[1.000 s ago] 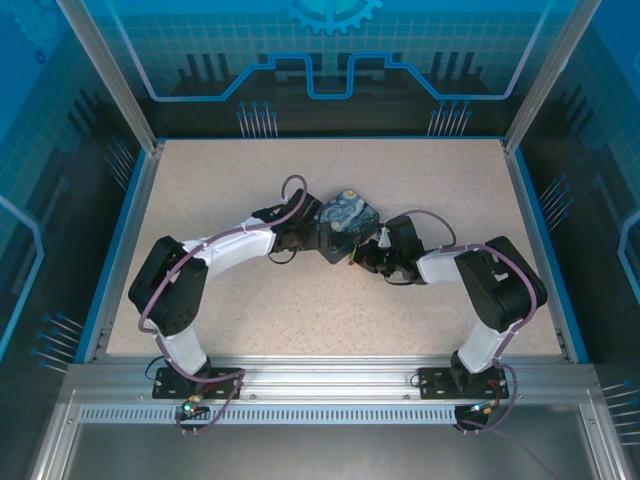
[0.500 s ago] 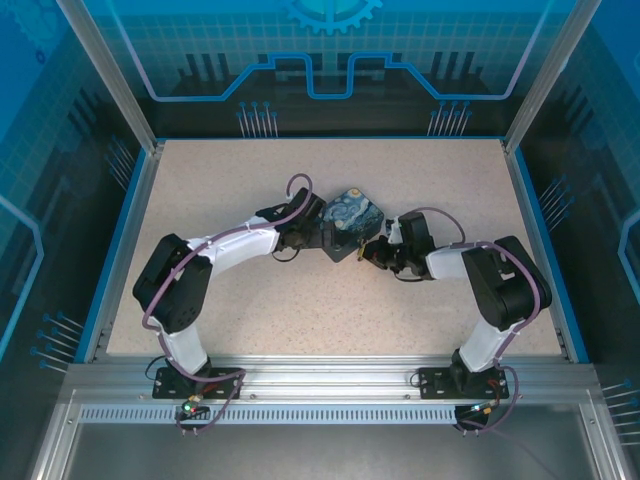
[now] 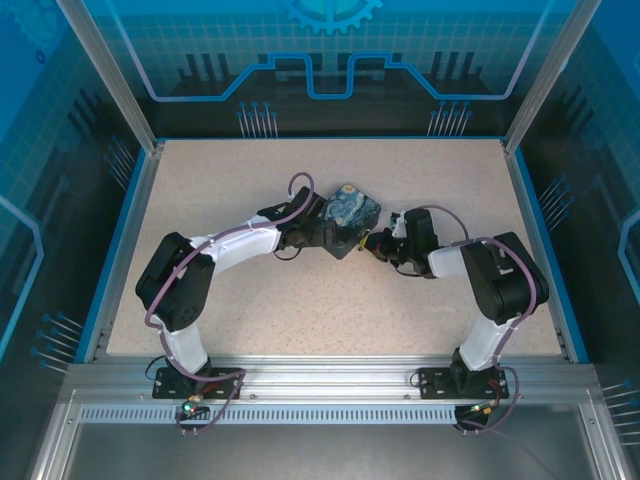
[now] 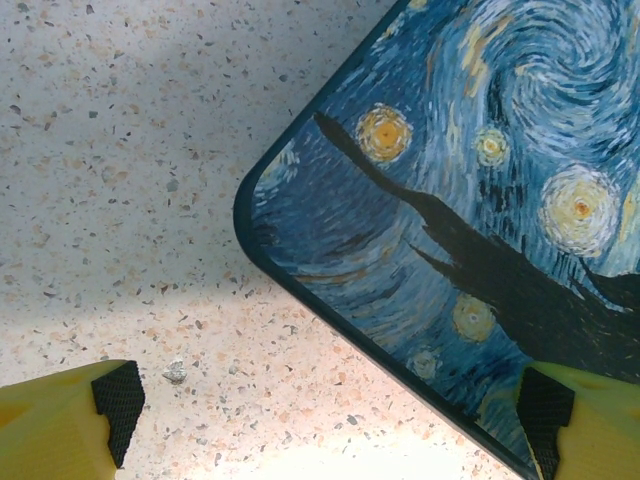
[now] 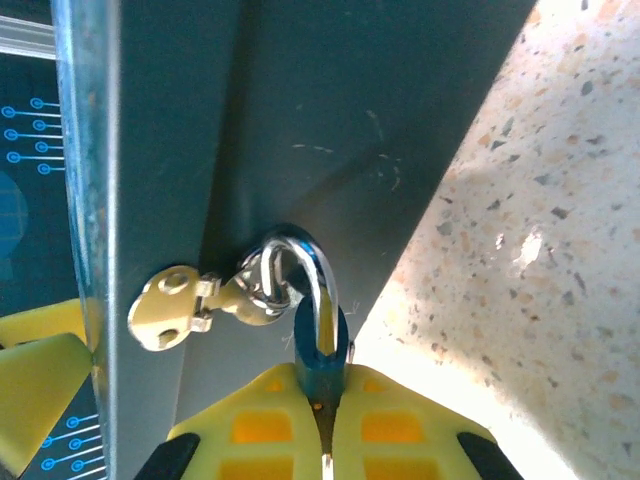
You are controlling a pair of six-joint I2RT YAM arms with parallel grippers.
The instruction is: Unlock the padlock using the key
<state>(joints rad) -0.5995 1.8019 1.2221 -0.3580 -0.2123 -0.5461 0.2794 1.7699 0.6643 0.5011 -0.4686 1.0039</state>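
Two arms are folded inward over the speckled beige table (image 3: pixel 250 180), with elbows pushed outward and wrists brought close together at the centre. A dark-blue box printed with a swirling starry-night painting (image 3: pixel 352 212) is set there. The left gripper (image 3: pixel 320 234) is held low at the box's left side, its forearm angled toward the far right. In the wrist view its yellow fingers (image 4: pixel 60 420) are spread wide, released. One rounded corner of the box is framed between the black pads, and the left pad is kept well apart from the box.

The right gripper (image 3: pixel 373 243) is brought in from the right against the box's right side, the forearm kept low. Its yellow fingers (image 5: pixel 265 425) are clenched on the body of a small blue metal padlock with a silver shackle (image 5: pixel 320 345). The shackle is threaded through a ring on a pale gold hasp (image 5: pixel 165 312) fixed to the box's dark side wall. Whether the shackle is latched cannot be told.
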